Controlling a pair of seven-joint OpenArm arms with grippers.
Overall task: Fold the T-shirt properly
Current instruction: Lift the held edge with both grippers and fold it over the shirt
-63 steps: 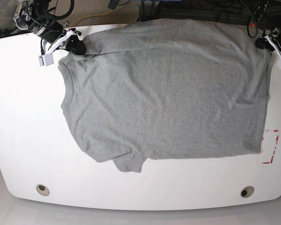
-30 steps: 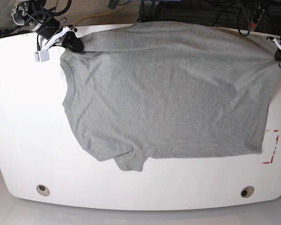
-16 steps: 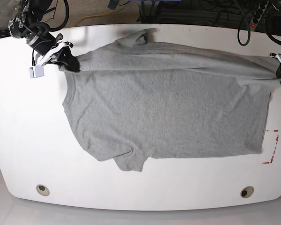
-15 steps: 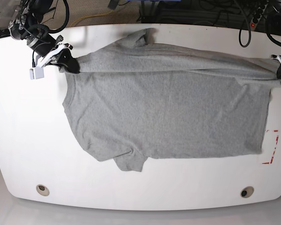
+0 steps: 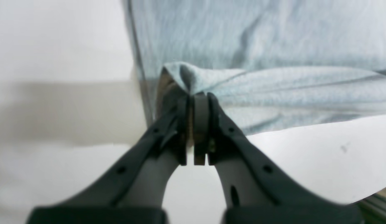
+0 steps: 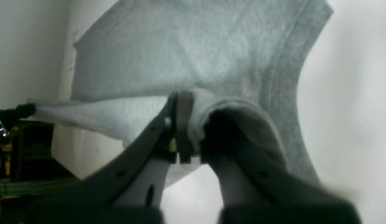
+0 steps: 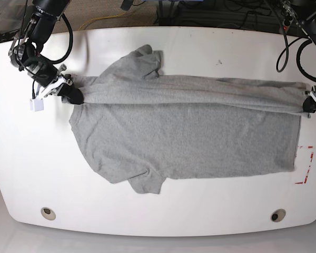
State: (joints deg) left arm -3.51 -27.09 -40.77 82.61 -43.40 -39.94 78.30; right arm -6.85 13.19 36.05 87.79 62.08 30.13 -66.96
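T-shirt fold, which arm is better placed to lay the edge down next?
Neither alone: the left pincer and right pincer each pinch one end of the T-shirt edge, stretched taut between them, so they should probably move together.

T-shirt [image 7: 184, 137] flat on table [image 7: 21, 158]; far edge between left claw [image 7: 307, 104] and right claw [image 7: 73, 96]

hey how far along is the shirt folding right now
Early on. Done: both grippers have pinched the T-shirt's far edge, the right gripper near the collar end, the left gripper at the hem end, jaws shut on cloth. In hand: that edge is lifted, stretched between them over the body. Left: laying this fold down, tucking the near sleeve, then further folds.
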